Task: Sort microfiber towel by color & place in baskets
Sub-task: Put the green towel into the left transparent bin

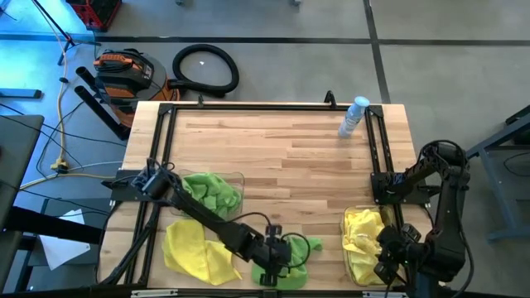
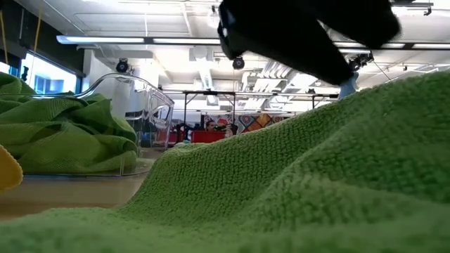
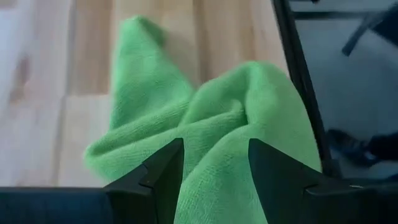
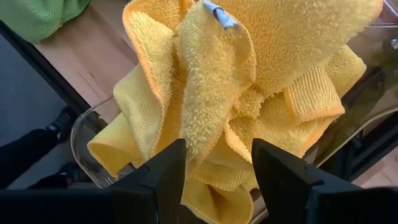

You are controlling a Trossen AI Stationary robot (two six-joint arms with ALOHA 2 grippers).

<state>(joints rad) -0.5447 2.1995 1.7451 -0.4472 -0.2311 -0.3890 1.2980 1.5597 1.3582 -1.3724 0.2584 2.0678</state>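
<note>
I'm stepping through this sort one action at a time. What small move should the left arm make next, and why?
Probably close the left gripper on the green towel: its open fingers straddle a raised fold, and that cloth lies on the table outside the basket holding the other green ones.

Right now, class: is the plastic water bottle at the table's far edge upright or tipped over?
Upright. In the high view the water bottle shows its whole side, standing upright on the wooden table.
</note>
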